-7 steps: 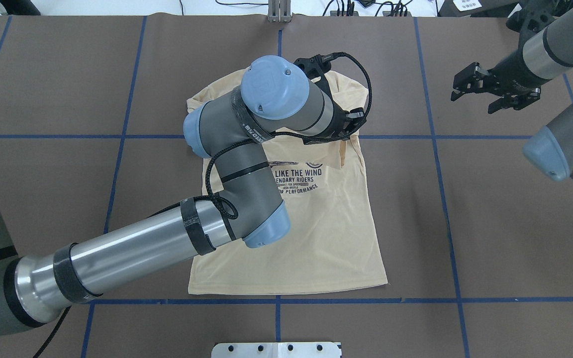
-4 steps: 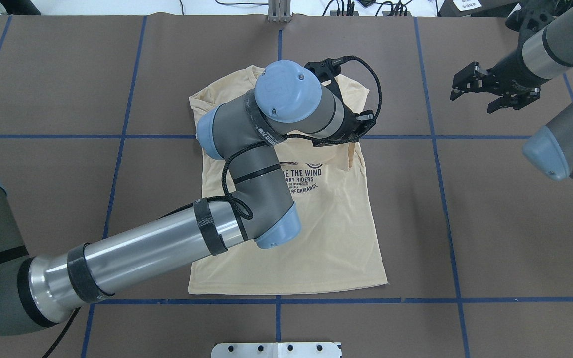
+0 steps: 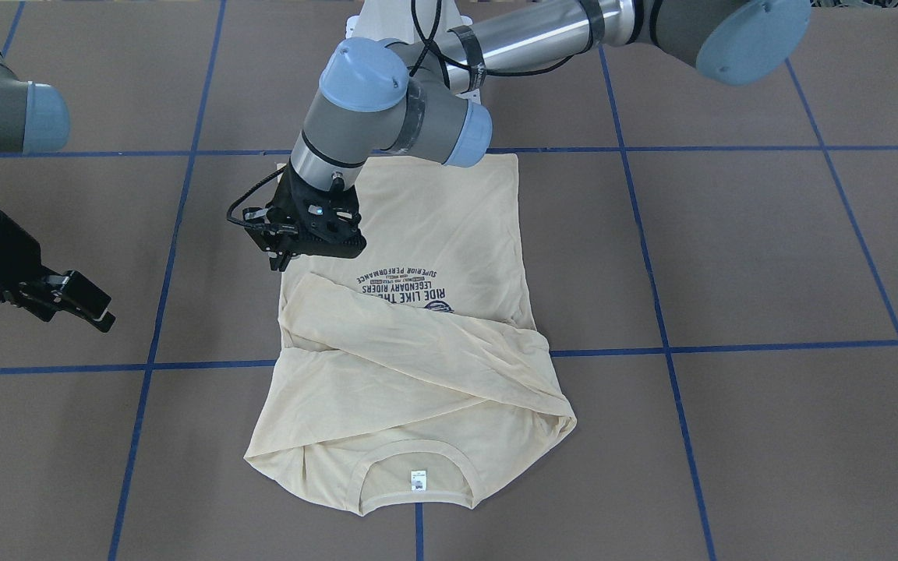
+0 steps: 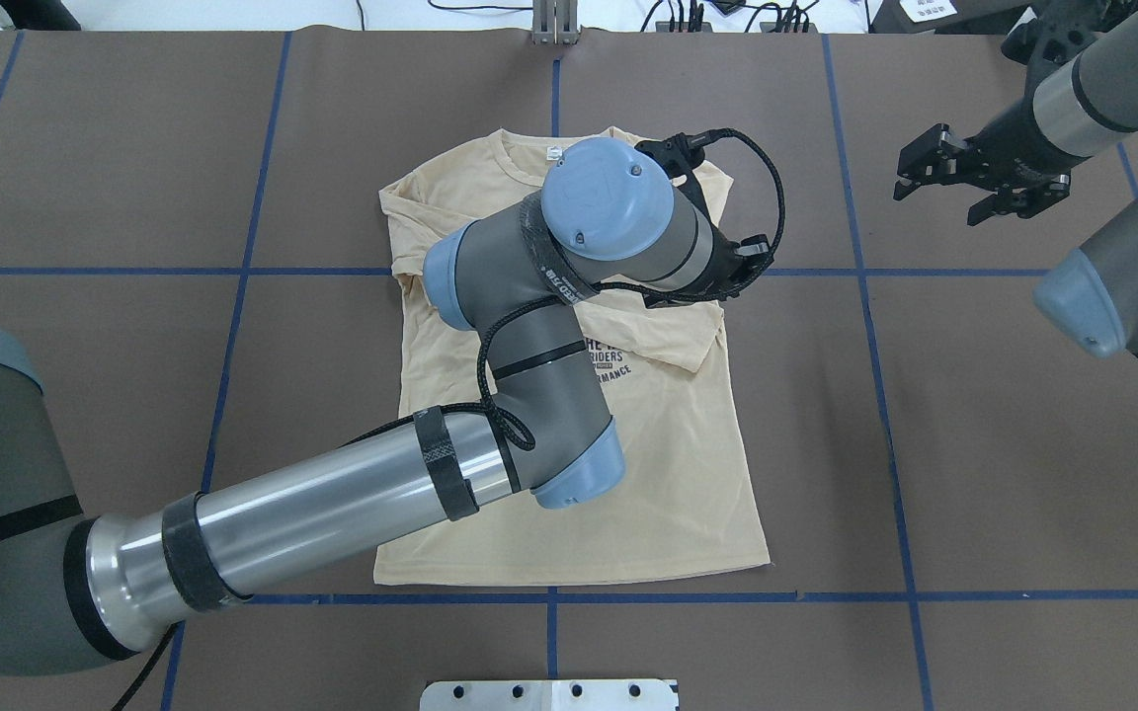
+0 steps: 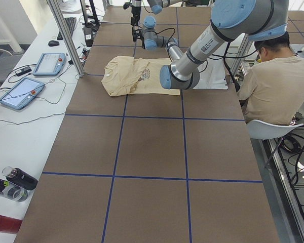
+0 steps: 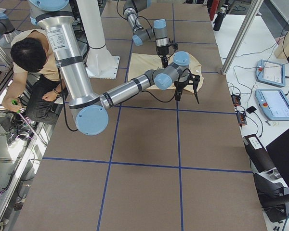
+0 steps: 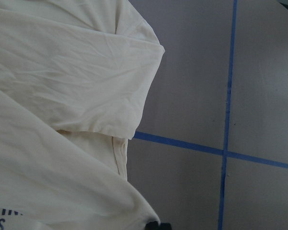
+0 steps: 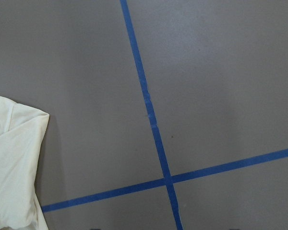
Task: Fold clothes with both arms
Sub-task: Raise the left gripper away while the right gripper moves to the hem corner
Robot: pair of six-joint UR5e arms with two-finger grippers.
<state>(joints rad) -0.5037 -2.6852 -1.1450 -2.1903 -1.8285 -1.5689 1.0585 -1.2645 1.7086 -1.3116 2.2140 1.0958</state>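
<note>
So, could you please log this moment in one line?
shirt: front up | sleeve: folded across front | left fingers: over shirt edge, grip unclear | right fingers: open, empty

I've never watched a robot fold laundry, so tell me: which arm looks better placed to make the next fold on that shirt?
Probably the left. The left gripper hangs over the shirt, beside its folded-in sleeves. The right gripper is open above the table, apart from the cloth.
</note>
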